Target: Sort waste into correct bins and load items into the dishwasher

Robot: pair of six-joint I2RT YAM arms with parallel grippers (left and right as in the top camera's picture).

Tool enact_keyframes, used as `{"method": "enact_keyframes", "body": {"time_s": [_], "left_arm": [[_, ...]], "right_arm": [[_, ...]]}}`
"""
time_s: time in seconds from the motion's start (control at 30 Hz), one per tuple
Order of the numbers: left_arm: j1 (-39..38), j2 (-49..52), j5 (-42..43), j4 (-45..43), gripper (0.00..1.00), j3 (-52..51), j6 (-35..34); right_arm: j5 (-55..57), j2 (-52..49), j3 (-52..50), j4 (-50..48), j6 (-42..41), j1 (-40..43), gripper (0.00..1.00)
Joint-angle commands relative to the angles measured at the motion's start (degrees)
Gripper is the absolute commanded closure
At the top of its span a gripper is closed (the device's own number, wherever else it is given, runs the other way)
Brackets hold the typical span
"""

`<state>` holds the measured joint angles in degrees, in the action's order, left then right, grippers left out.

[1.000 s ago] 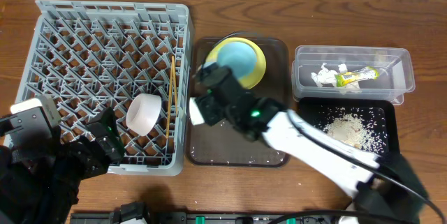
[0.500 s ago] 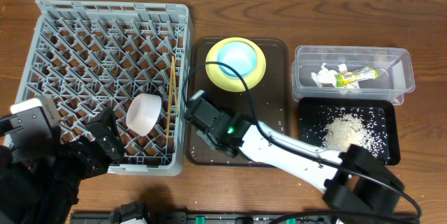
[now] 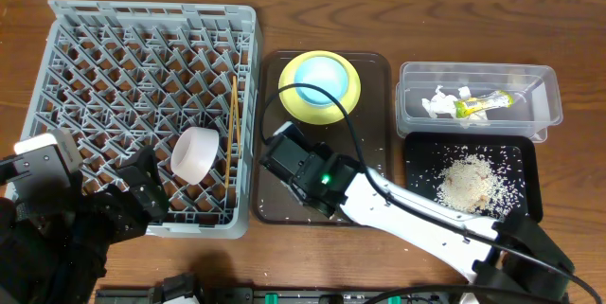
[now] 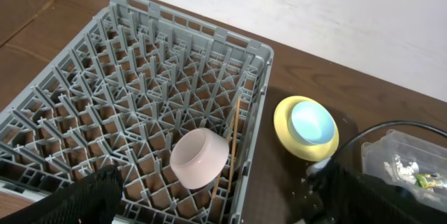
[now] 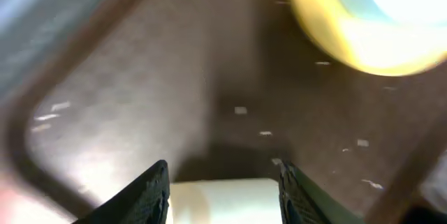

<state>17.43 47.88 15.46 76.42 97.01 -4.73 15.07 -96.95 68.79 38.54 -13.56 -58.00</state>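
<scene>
The grey dish rack [image 3: 151,10] fills the left side. It holds a white bowl [image 3: 196,155] lying on its side and wooden chopsticks [image 3: 232,119]. The light blue bowl [image 3: 320,81] sits in the yellow plate [image 3: 350,96] at the back of the brown tray [image 3: 374,148]. My right gripper [image 3: 284,155] hangs low over that tray. In the right wrist view it [image 5: 222,182] is shut on a white cup [image 5: 223,206]. My left gripper [image 3: 142,187] is open and empty at the rack's front edge.
The clear tub [image 3: 544,119] at the right holds white paper scraps [image 3: 440,103] and a green-and-yellow wrapper [image 3: 483,104]. In front of it the black tray [image 3: 421,152] holds a pile of rice grains [image 3: 469,181]. Stray grains lie on the brown tray.
My right gripper has moved from beside the plate toward the front of the brown tray, then slightly right, with the white cup in it. The left arm has not moved.
</scene>
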Motion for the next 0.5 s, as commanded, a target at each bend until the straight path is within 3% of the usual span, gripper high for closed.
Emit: {"method": "enact_keyframes", "body": {"time_s": [0.0, 0.1, 0.27, 0.47], "left_arm": [[0.13, 0.02, -0.35, -0.2, 0.03, 0.28, -0.5], [0.13, 0.02, -0.35, -0.2, 0.03, 0.28, -0.5], [0.13, 0.02, -0.35, -0.2, 0.03, 0.28, -0.5], [0.13, 0.02, -0.35, -0.2, 0.03, 0.26, -0.5]], "right_arm": [[-13.99, 4.92, 0.66, -0.35, 0.31, -2.1, 0.51], [-21.75, 5.44, 0.59, 2.05, -4.87, -3.93, 0.51], [-22.36, 4.02, -1.95, 12.83, -10.6, -5.86, 0.54], [-3.41, 2.86, -7.96, 15.69, -18.82, -5.44, 0.57]]}}
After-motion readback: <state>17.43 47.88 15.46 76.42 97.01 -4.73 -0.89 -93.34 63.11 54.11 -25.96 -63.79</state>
